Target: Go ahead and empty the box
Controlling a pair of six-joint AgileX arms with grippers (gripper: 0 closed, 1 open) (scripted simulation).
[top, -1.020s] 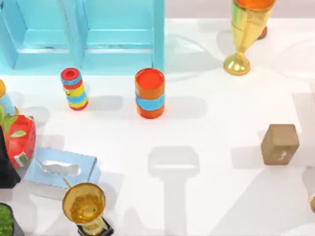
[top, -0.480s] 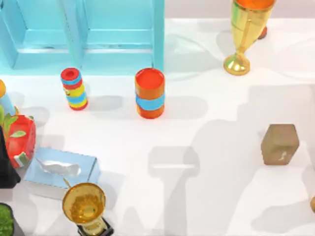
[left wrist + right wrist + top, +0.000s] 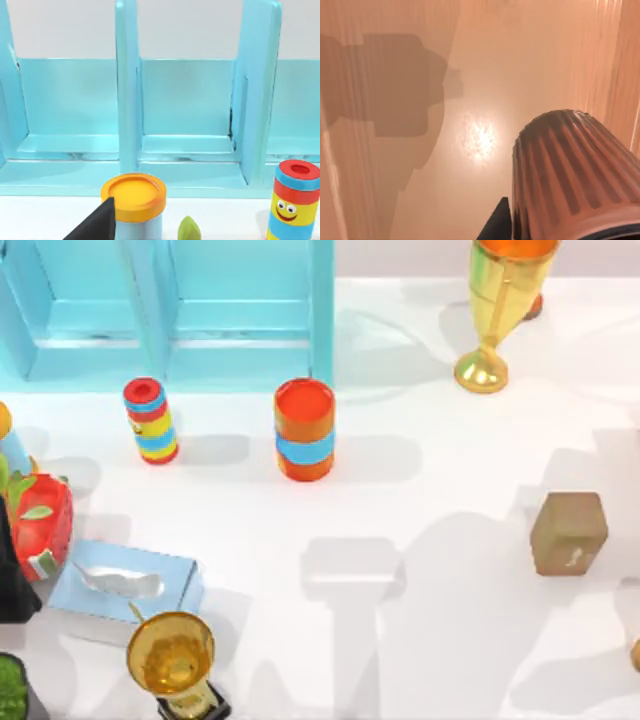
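So the right end effector (image 3: 496, 222) is down inside the box (image 3: 470, 65). Its wrist cam looks at the orange-brown floor and walls from close up, with the arm's own shadow thrown across the floor ahead of it. Right by the end effector is a ribbed brown cup (image 3: 570, 170). I can't tell if it's raised off the box floor. I'd guess the arm is positioned like this because that cup is what has to come out. You have to reach in from above to get at something sitting that deep.

Only a dark sliver of the right end effector shows, so I can't tell if it's apart, together or clamped on anything. Whether it's wrapped around the cup, I can't say either.

The left end effector (image 3: 95, 225) seems parked. It hangs low over the worktop (image 3: 420, 470), facing the blue shelf unit (image 3: 190, 100), with a yellow-lidded tub (image 3: 134, 197) right in front of it and a striped can with a face (image 3: 295, 200) further off to the side. I can't tell its state.

Task-wise, I'd call the box not emptied yet.
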